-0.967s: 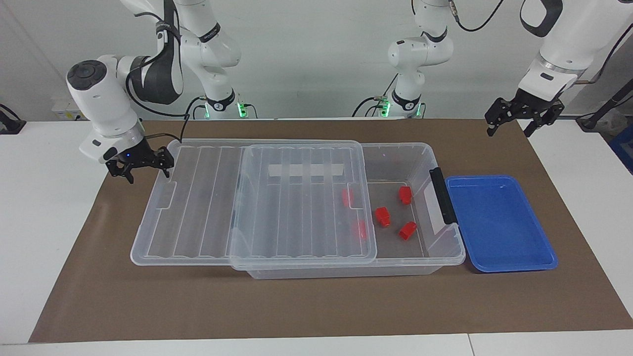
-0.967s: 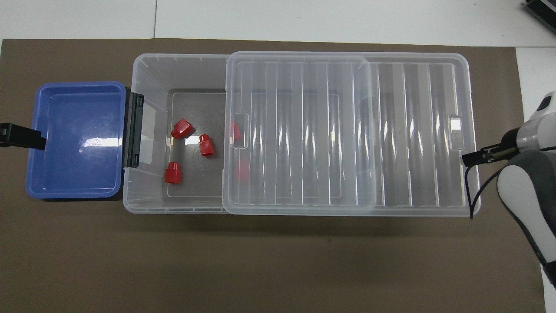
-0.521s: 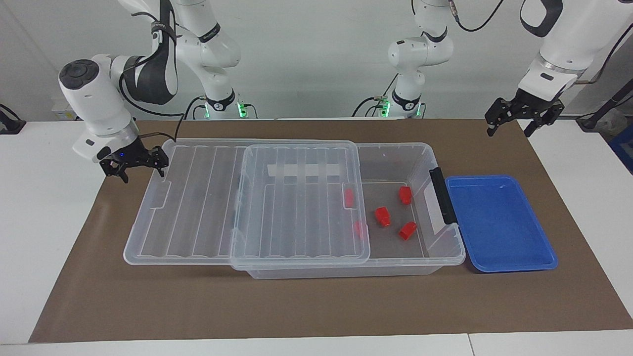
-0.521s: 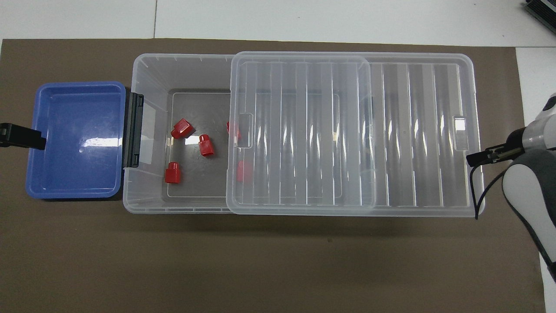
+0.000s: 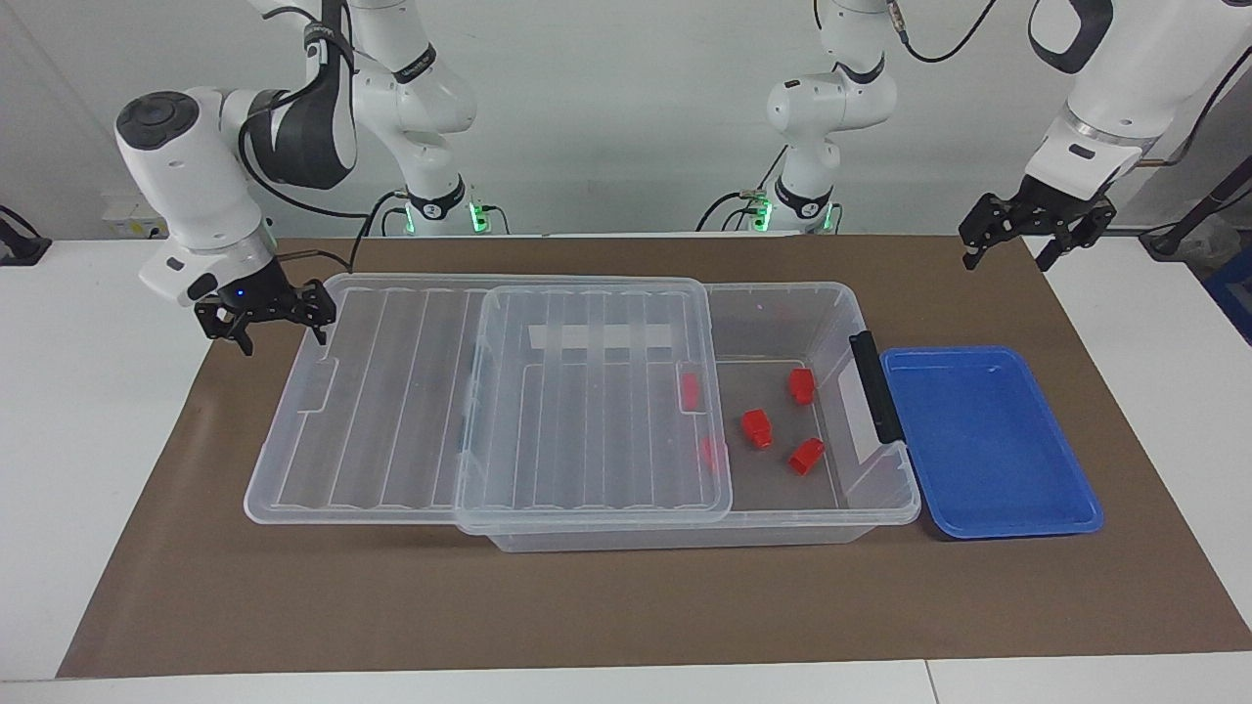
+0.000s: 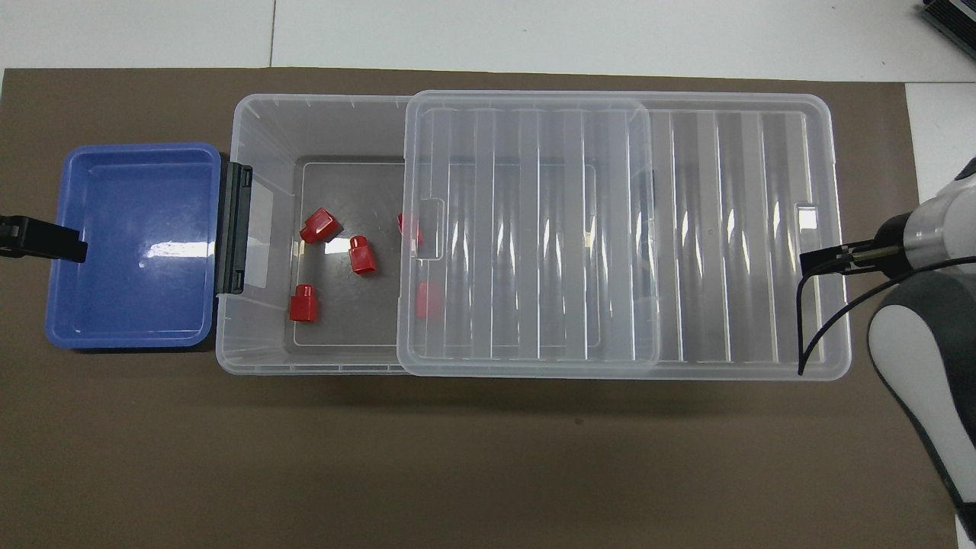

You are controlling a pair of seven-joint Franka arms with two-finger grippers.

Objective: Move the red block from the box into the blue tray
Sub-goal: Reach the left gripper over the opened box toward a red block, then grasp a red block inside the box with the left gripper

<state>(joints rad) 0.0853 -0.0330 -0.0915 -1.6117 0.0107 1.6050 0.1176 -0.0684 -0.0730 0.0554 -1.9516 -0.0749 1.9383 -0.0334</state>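
Observation:
The clear box [image 5: 861, 323] [image 6: 305, 114] lies along the mat. Its ribbed lid [image 5: 391, 391] [image 6: 724, 229] is slid toward the right arm's end and overhangs there. Three red blocks lie uncovered on the box floor [image 5: 801, 386] [image 5: 756, 428] [image 5: 806, 456] [image 6: 319, 226]. Two more red blocks show through the lid [image 5: 690, 391] [image 6: 427, 299]. The blue tray [image 5: 988, 440] [image 6: 130, 244] is empty and sits against the box's black handle [image 5: 875, 386]. My right gripper [image 5: 279, 328] is open and empty, just above the lid's overhanging end. My left gripper [image 5: 1006, 256] is open and empty, waiting high over the mat's corner.
A brown mat [image 5: 626, 606] covers the white table [image 5: 88, 440]. A wide strip of bare mat lies between the box and the table edge farthest from the robots. The right arm's cable [image 6: 808, 328] hangs over the lid's end.
The lid slid a little more toward the right arm's end, uncovering more of the box, then stopped. My right gripper then rose slightly off the lid's edge. The left arm has not moved.

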